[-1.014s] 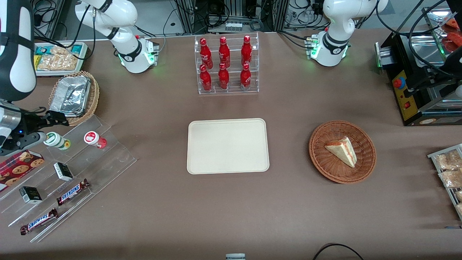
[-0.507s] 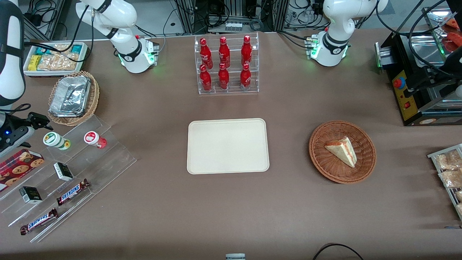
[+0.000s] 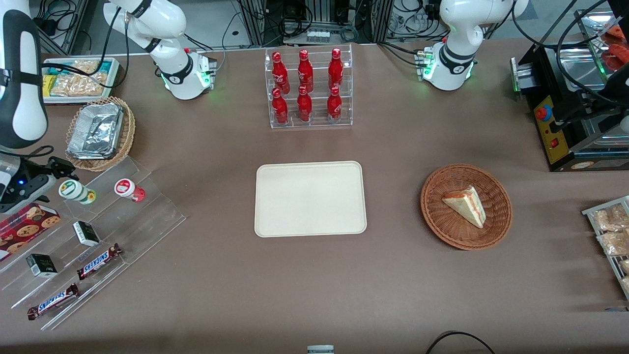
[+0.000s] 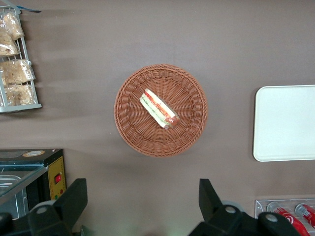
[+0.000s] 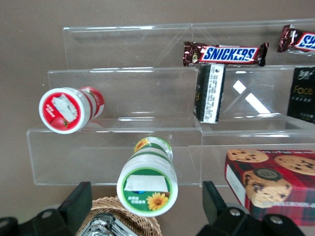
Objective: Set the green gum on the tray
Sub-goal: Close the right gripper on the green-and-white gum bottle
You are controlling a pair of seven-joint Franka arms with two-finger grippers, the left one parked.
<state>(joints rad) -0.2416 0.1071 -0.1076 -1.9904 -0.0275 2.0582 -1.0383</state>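
The green gum point(image 3: 76, 191) is a white canister with a green-and-white lid, standing on the top step of a clear acrylic shelf point(image 3: 147, 216) toward the working arm's end of the table. In the right wrist view its lid point(image 5: 147, 186) sits between my two dark fingers point(image 5: 78, 202), which stand wide apart and do not touch it. My gripper point(image 3: 50, 180) hovers open just beside the gum, near the table's end. The cream tray point(image 3: 310, 199) lies flat at mid-table with nothing on it.
A red-lidded canister point(image 3: 128, 189) stands beside the green gum. Snickers bars point(image 3: 98, 261) and small dark boxes point(image 3: 86, 233) sit on the lower steps, and a cookie box on the same step as the green gum. A wicker basket with foil point(image 3: 100, 130) lies close by. Mid-table holds a bottle rack point(image 3: 308, 88) and a sandwich basket point(image 3: 466, 206).
My gripper has drawn back from the green gum toward the table's end, then eased slightly nearer again. The gum and the tray have not moved.
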